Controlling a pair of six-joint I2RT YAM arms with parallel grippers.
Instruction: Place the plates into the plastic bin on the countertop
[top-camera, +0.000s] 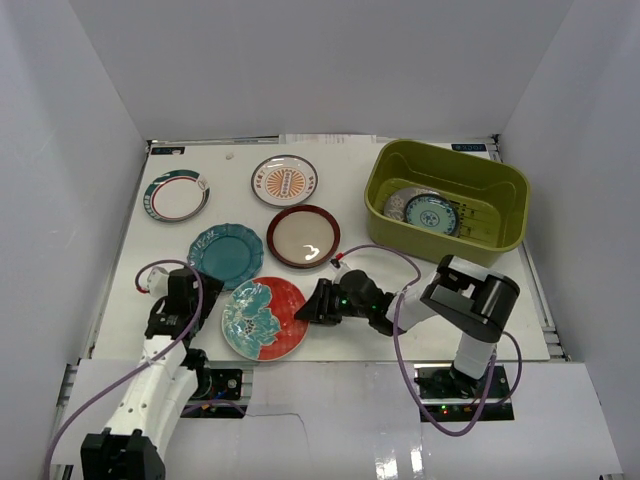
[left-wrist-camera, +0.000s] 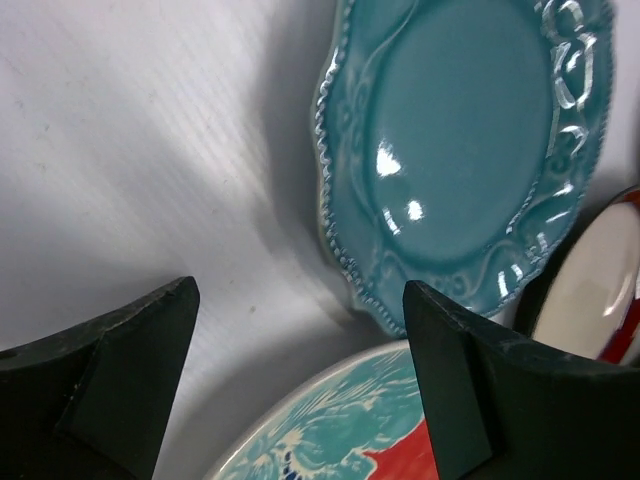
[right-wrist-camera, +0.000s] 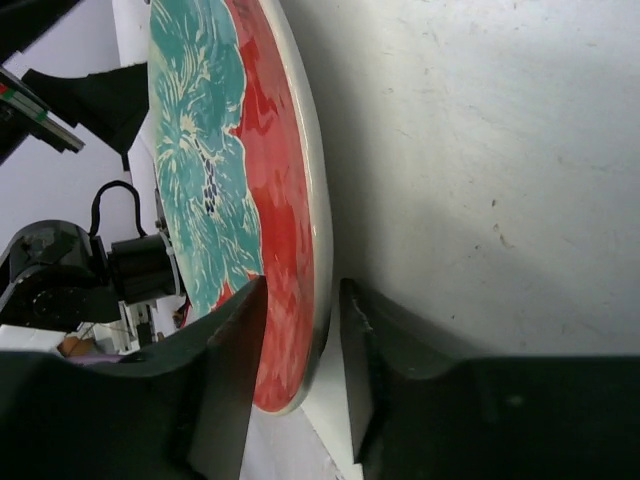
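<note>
A red plate with teal flowers lies at the front of the countertop. My right gripper reaches in from the right. In the right wrist view its jaws straddle the red plate's rim, one finger over the face and one under. A thin gap shows beside the lower finger, so it reads as open. My left gripper hovers left of that plate, wide open and empty. The olive plastic bin at the back right holds two plates.
A teal scalloped plate and a dark-red rimmed plate lie just behind the red one. Farther back lie an orange sunburst plate and a white plate with a dark rim. White walls enclose the table.
</note>
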